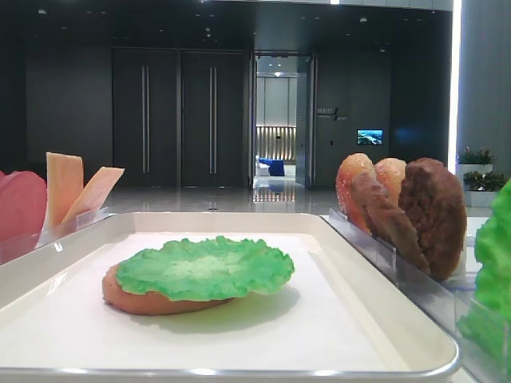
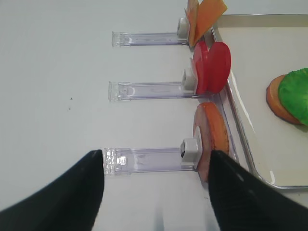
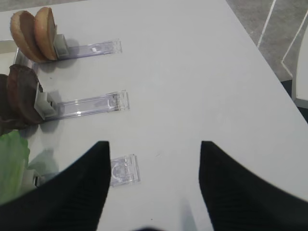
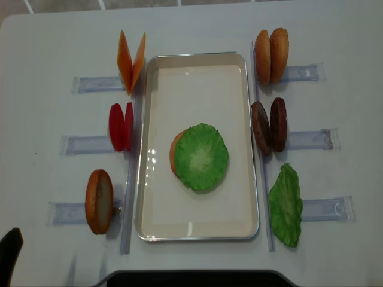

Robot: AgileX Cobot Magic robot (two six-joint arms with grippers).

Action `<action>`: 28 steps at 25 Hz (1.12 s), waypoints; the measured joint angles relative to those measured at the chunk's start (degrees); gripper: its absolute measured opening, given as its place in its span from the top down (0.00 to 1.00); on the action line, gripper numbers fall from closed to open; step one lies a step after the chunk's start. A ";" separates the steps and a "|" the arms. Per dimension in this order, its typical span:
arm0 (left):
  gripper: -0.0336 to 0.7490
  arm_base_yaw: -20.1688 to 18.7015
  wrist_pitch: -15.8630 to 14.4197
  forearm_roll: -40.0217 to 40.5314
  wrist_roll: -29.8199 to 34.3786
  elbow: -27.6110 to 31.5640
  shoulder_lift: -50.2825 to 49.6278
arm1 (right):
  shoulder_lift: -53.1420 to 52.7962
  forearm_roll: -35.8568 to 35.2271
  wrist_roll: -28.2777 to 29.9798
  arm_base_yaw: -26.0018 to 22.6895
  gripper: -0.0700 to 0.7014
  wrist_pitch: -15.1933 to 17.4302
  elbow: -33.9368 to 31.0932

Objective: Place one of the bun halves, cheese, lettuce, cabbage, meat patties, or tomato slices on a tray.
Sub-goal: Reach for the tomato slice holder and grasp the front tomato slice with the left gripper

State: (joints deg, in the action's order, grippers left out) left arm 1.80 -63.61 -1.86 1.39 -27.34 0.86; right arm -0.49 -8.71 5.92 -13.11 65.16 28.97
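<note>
L gripper [image 2: 156,192] has its fingers [image 2: 57,192] spread wide w/ nothing between them, hovering over bare table [image 2: 53,77] left of the tray [image 2: 250,159]. R gripper [image 3: 154,187] also stands wide and empty, over the table on the tray's right.

On the tray, near its middle, a bun half [image 4: 175,152] lies flat w/ a lettuce leaf [image 4: 201,156] on top, covering most of it. So the stack looks begun; judging by that, the step in hand is picking the next piece, prob. w/ the L arm.

Nearest the L gripper, just left of the tray's near corner, a bun half [image 2: 214,137] stands on edge in a clear holder [image 2: 144,160]. Further along that side, the tomato slices [image 2: 211,67], then the cheese [image 2: 204,17] by the far corner. Right of the tray: two buns [image 4: 271,55] far, patties [image 4: 269,127] mid, a second lettuce [image 4: 286,204] near.

Next move calls for lowering over one upright piece, closing on its edges, lifting clear of the holder, then carrying over the rim.

In the way: holder's pusher block [image 2: 190,150] sits tight against the bun, and the tray rim is just beside it, so little room for the far finger.
</note>
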 joint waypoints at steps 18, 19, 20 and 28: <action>0.30 0.00 0.00 -0.50 0.00 0.00 0.00 | 0.00 0.00 0.00 0.00 0.40 0.00 0.00; 0.30 0.00 0.00 -0.50 0.00 0.00 0.00 | 0.00 0.00 0.00 0.00 0.40 0.00 0.00; 0.30 0.00 0.00 -0.50 0.00 0.00 0.00 | 0.00 0.00 0.00 0.00 0.40 0.00 0.00; 0.30 0.00 0.00 -0.01 -0.07 0.00 0.00 | 0.00 0.00 0.00 0.00 0.40 0.00 0.00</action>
State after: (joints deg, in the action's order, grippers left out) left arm 1.80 -63.61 -1.86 1.32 -27.34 0.86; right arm -0.49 -8.71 5.92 -13.11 65.16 28.97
